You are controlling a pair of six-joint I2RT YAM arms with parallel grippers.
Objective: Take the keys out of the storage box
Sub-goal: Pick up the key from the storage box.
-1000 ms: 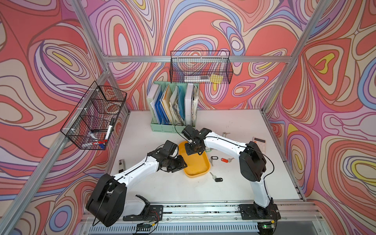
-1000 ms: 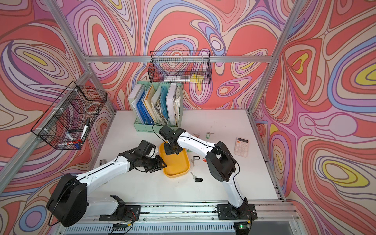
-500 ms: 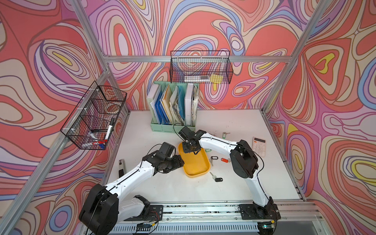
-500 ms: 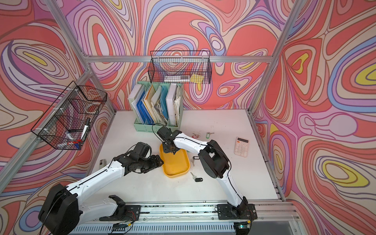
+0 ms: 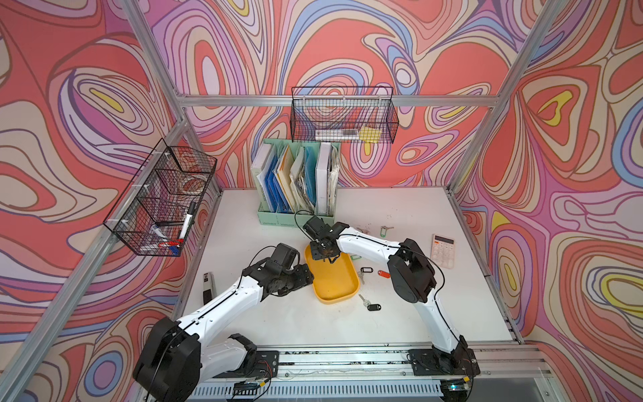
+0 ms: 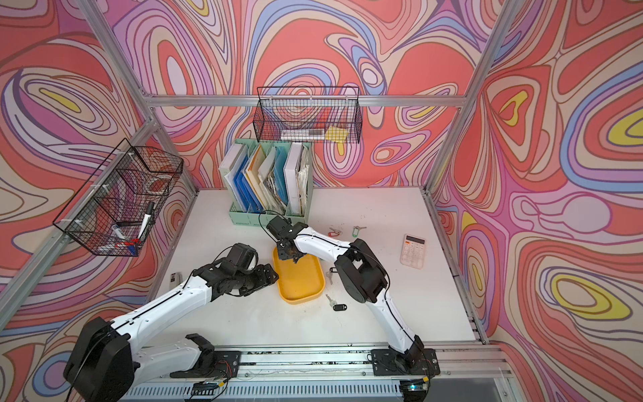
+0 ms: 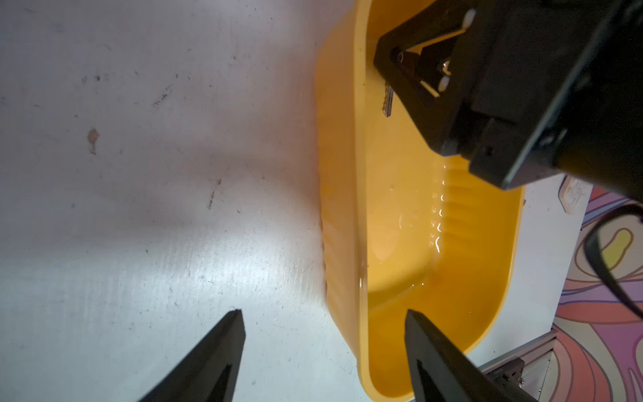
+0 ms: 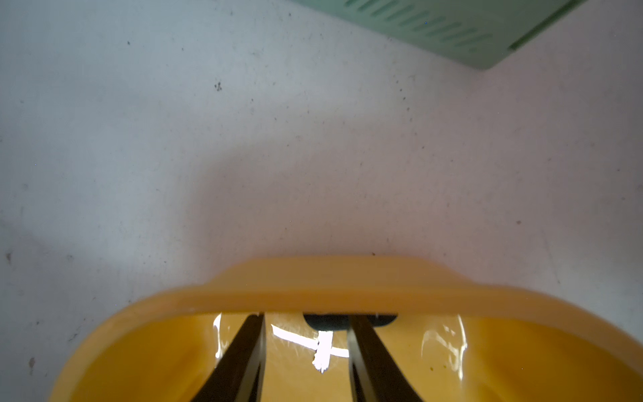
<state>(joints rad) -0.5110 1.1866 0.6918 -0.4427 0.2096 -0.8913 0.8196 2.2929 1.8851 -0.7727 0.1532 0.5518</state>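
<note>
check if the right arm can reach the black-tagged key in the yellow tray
Likely yes: the right end effector is inside the yellow tray, open fingers either side of the black-tagged key, nothing between.

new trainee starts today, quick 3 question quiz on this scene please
1. True or false: the left pincer is open and empty.
2. The key that the right pincer straddles has which tag? A red B black C green
3. How many black-tagged keys show on the table outside the tray?
Key: 1 true; 2 B; 3 two.
</note>
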